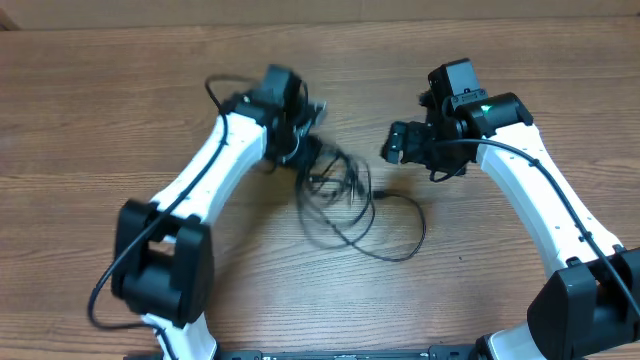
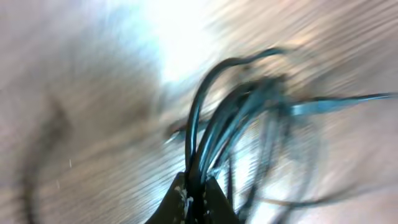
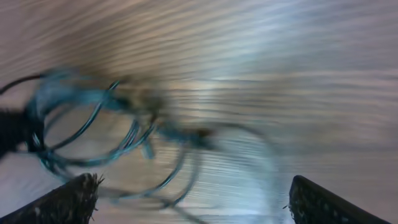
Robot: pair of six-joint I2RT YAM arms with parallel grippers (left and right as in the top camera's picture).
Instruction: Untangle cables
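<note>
Fingers first: your left gripper [image 1: 306,158] has its two fingers [image 2: 214,200] pressed together on the cables [image 1: 345,205]. In the left wrist view several thin black strands rise out of the closed tips and fan away from them.

The rest of the cables spread out from the left gripper over the table [image 1: 100,80], on the side towards your right arm. They form a loose tangle of overlapping loops, and one wide loop swings out farthest from the left gripper. A small plug [image 1: 384,195] shows at the edge of the tangle away from the left gripper. Both wrist views are blurred and the loops overlap, so you cannot count the separate cables.

Your right gripper [image 1: 396,146] sits across the tangle from the left gripper, close to the strands. Its two fingers [image 3: 71,200] stand wide apart with nothing between them. In the right wrist view the cables [image 3: 124,127] lie ahead of the tips, not between them. You cannot tell from the overhead view whether a tip brushes a strand.

Count: two arms, two grippers with two fingers each, one tangle and one clear plug.
</note>
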